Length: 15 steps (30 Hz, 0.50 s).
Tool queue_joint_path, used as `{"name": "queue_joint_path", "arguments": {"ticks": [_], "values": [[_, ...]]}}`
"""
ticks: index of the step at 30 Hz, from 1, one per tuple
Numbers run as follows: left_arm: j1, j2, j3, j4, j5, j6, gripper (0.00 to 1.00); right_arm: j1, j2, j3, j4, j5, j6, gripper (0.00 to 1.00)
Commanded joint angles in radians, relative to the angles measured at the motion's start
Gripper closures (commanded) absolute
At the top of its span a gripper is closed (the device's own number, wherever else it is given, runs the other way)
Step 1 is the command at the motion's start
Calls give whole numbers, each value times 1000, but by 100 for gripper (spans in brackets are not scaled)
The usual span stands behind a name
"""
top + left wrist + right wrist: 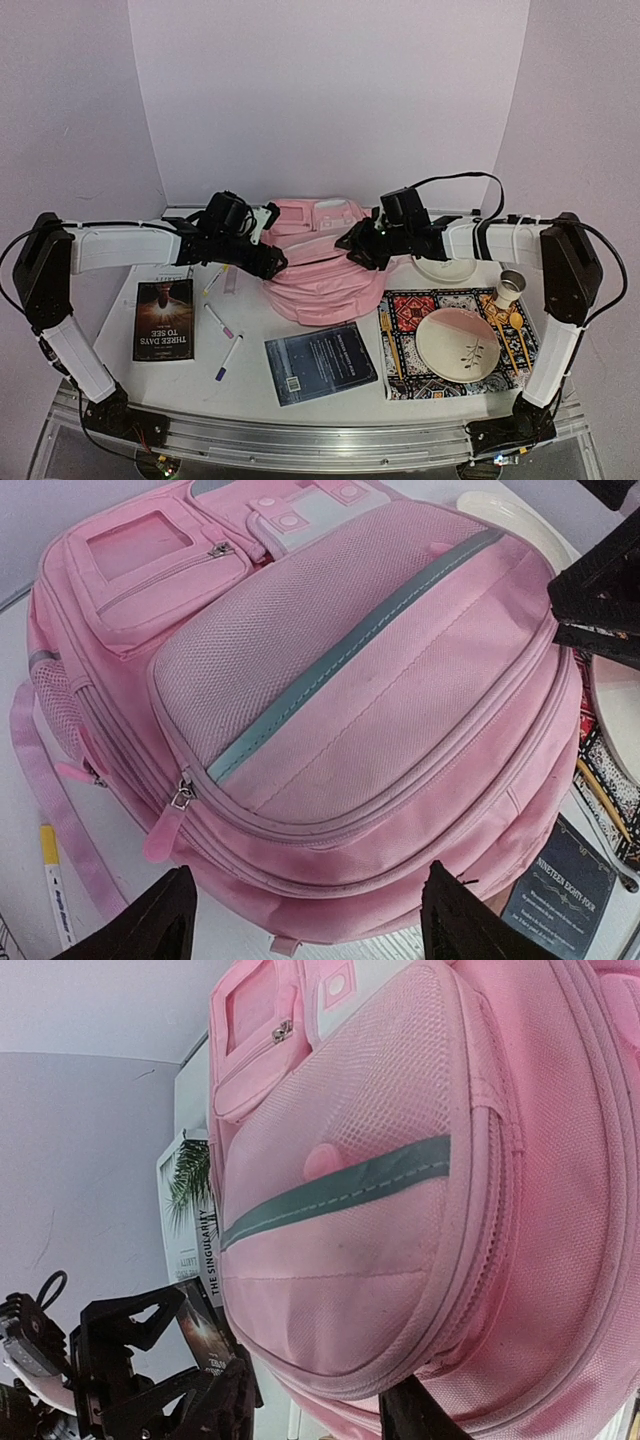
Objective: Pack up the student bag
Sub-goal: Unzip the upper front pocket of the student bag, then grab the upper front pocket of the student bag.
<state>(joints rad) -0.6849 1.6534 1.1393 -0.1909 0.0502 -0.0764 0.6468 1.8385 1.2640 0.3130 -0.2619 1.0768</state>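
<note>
The student bag (320,268) is a pink backpack lying front-up at the middle back of the table. My left gripper (272,262) is open at its left edge. In the left wrist view the bag (330,680) fills the frame, with its zipper pull (180,798) at the left, and my left gripper (305,925) spreads its fingers wide just over the bag's near rim. My right gripper (352,245) is open at the bag's right side. In the right wrist view my right gripper (315,1410) has its fingers apart beside the front pocket of the bag (400,1180). Both grippers are empty.
A dark book (163,318) lies at the left and a blue book (320,362) in front of the bag. Three markers (218,320) lie between them. At the right, a patterned placemat (400,310) bears a plate (458,343), a cup (510,288) and wooden cutlery (505,335).
</note>
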Motion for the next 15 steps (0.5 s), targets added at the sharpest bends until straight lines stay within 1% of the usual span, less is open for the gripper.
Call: {"name": "queue_joint_path", "arguments": {"ticks": [1,4,6,9,11,15], "values": [[-13,30,83,26,-22,68,20,7,-20,48,2,6,-28,55],[-30,47,105,25,-33,136,17,7,-15,61,-4,4,-30,54],[-44,59,115,22,-40,179,14,7,-10,69,-6,3,-32,54],[-67,79,130,19,-101,246,12,7,-1,77,-9,-3,-31,54],[-77,98,141,18,-149,268,11,7,5,81,-10,-8,-31,54],[-78,144,187,18,-234,263,10,7,12,86,-11,-13,-32,55]]}}
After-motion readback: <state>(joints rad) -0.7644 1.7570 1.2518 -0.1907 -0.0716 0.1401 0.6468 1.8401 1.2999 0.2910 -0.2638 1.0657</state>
